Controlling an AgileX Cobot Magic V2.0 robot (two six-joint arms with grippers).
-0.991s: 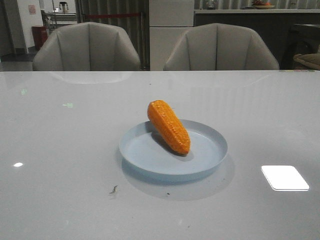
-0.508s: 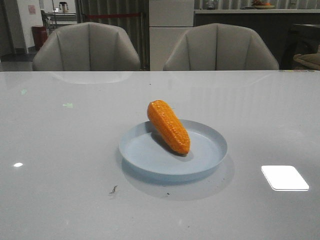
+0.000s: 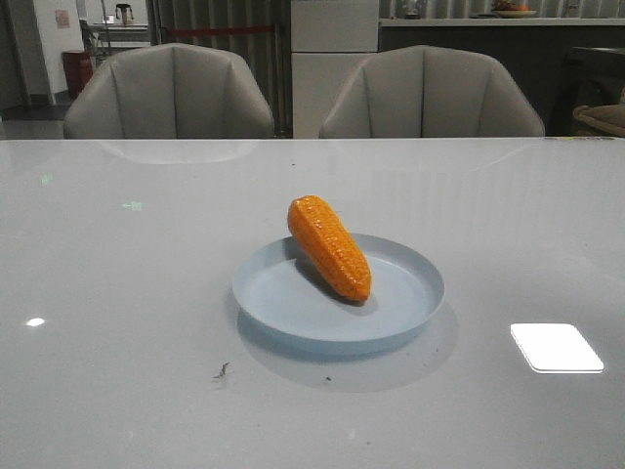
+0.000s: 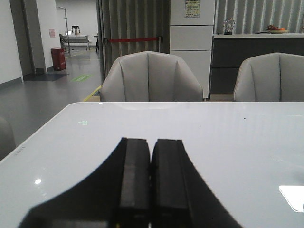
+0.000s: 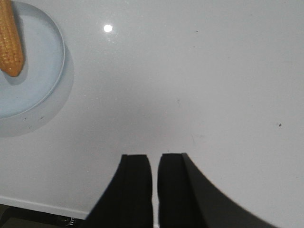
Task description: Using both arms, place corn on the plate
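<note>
The corn (image 3: 329, 248) lies on the plate (image 3: 400, 322), thick end propped on the far-left rim, tapered tip resting inside. The left gripper (image 4: 151, 178) is clenched empty above the table (image 3: 117, 293). The right gripper (image 5: 154, 183) is nearly closed, empty, well apart from the plate.

Setting: commercial or institutional interior, showroom or canteen-like hall rather than a home.
Evidence:
- Long glossy white counter (image 3: 117, 293) reflecting ceiling lights.
- Two matching grey upholstered chairs (image 3: 171, 93) drawn up along its far edge.
- Grey polished floor (image 4: 42, 95) with a green marking and yellow line.
- Red barrier rope (image 4: 133, 40) strung across an opening with vertical slat curtains.
- Red bin (image 4: 58, 59) by the wall.
- Dark service cabinet (image 4: 259, 57) carrying a fruit bowl (image 4: 276, 29).
- Posted notice (image 4: 192, 8) on a white pillar.
</note>
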